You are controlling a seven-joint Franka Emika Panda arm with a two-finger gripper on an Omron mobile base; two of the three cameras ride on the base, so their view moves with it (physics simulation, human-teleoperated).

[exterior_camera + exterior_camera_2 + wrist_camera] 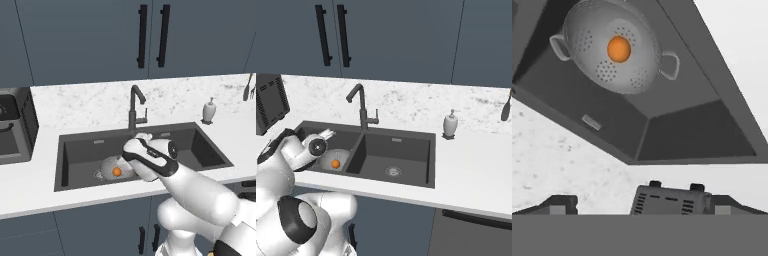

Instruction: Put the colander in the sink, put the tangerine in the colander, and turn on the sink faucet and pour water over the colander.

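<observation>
The silver colander (107, 166) (336, 157) (587, 30) rests on the floor of the left basin of the dark sink (80, 150) (401, 134) (677, 135). The orange tangerine (116, 171) (335, 163) (619, 48) lies inside it. My gripper (143, 136) (326, 134) (639, 207) hovers above that basin, raised clear of the colander. It is open, with nothing between its fingertips (559, 204). The dark gooseneck faucet (134, 107) (361, 107) stands behind the sink's middle, and no water is visible.
A white soap dispenser (209, 111) (450, 124) stands on the counter right of the sink. A black appliance (15, 125) (270, 102) (669, 200) sits to the left. A dark utensil (247, 87) (506, 107) hangs at the far right. My arm covers the sink's middle in the left base view.
</observation>
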